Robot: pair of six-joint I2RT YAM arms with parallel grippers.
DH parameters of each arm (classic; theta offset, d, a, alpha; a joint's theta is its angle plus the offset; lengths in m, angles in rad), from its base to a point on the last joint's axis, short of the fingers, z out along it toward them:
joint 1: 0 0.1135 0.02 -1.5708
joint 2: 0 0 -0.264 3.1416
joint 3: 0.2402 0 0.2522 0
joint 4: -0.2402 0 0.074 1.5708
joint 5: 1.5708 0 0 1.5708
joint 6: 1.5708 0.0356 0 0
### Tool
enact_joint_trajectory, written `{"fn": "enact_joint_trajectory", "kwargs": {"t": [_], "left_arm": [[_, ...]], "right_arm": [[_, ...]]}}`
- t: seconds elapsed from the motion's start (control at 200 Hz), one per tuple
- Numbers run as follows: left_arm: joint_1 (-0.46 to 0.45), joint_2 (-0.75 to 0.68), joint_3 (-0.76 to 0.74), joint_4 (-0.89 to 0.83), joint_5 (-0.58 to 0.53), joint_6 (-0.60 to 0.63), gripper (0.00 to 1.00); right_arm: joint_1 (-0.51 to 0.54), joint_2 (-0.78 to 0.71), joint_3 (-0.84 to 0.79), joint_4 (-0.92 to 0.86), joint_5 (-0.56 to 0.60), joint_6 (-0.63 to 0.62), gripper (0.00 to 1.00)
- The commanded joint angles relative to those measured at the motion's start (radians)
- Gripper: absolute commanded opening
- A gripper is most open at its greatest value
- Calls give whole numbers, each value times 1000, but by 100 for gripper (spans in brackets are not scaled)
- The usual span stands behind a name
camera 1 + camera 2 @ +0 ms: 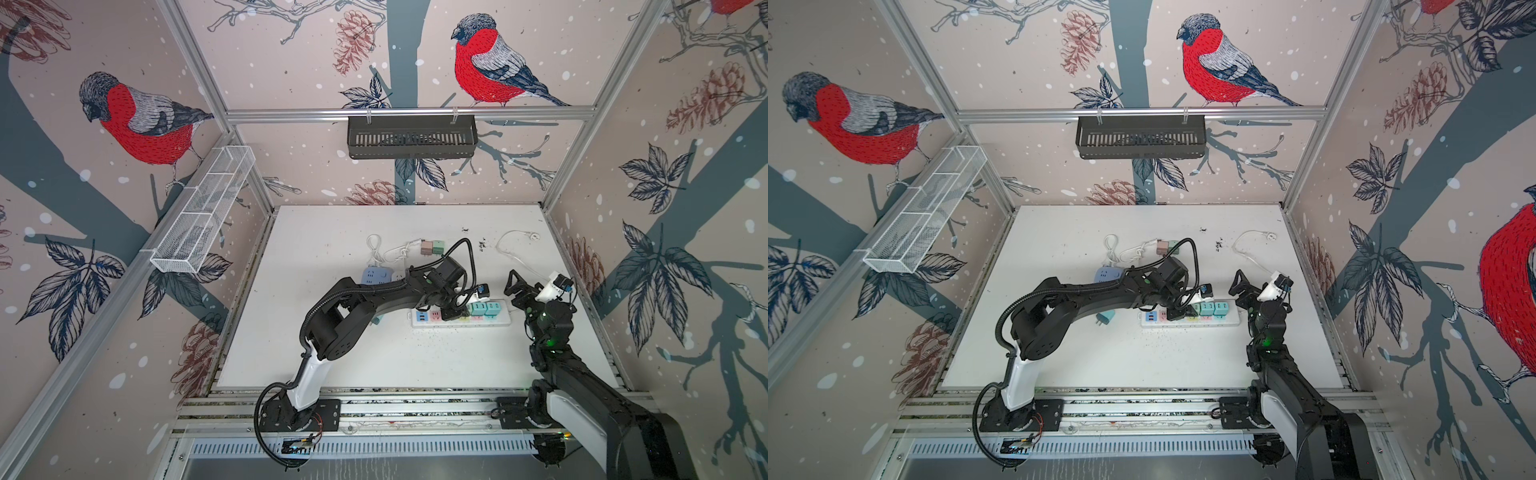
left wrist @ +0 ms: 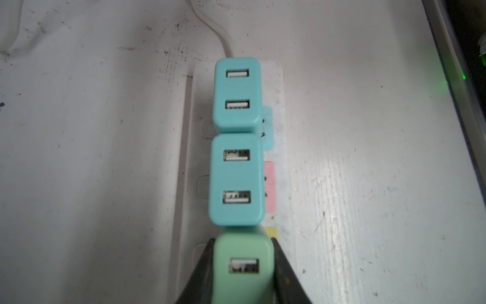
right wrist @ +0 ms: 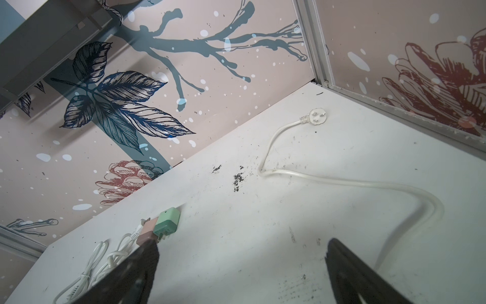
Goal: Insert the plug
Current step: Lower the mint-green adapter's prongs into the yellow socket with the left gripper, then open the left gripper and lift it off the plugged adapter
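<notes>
My left gripper [image 2: 242, 240] is shut on a light green plug [image 2: 243, 265], a USB charger block, one black finger on each side. The block stands over the yellow socket patch of the white power strip [image 2: 278, 86], right against two teal plugs [image 2: 236, 180] that stand in the strip; its prongs are hidden. In both top views the left gripper [image 1: 451, 311] [image 1: 1177, 313] is down on the power strip [image 1: 505, 320] [image 1: 1235, 320]. My right gripper [image 1: 515, 284] [image 3: 242, 244] is open and holds nothing, raised just beyond the strip's right end.
A pink and a green charger [image 1: 432, 247] lie side by side at the back with coiled white cords [image 1: 374, 249]. A blue power cube [image 1: 376, 275] sits behind the left arm. A loose teal charger [image 1: 1105, 319] lies left of the strip. The strip's white cable [image 3: 317, 117] curls at the back right.
</notes>
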Motion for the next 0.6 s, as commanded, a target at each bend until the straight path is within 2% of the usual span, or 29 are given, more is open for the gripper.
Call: {"fn": "enact_joint_trajectory", "kwargs": {"t": [0.0, 0.05, 0.06, 0.065, 0.07, 0.08, 0.09, 0.295, 0.41, 0.475, 0.535, 0.595], "left_arm": [[-2, 3, -13, -161, -92, 30, 19], [-2, -17, -14, -158, -93, 36, 48], [-2, -20, -13, -157, -93, 36, 63], [-2, -22, -14, -157, -93, 37, 78], [-2, -23, -14, -157, -93, 38, 88], [-2, -27, -14, -157, -93, 38, 95], [-3, -31, -12, -158, -94, 39, 97], [0, -127, -28, -118, -98, 26, 98], [0, -236, -80, -42, -97, 5, 98], [2, -316, -125, 55, -157, -86, 98], [16, -391, -156, 147, -226, -242, 98], [43, -463, -175, 184, -196, -342, 98]], "right_arm": [[0, -10, -5, 16, 6, -9, 100], [0, -7, -4, 18, 6, -8, 100], [0, -6, -3, 18, 5, -9, 100], [0, -6, -3, 18, 5, -9, 100], [0, -5, -2, 18, 5, -9, 100], [1, -3, -2, 18, 5, -9, 100], [1, -1, 0, 18, 5, -9, 100], [1, 18, 11, 12, -5, -14, 100], [1, 1, 3, 12, -3, -13, 100], [0, -9, -4, 14, 2, -11, 100], [0, -19, -10, 13, 9, -8, 100], [0, -27, -14, 12, 18, -7, 100]]}}
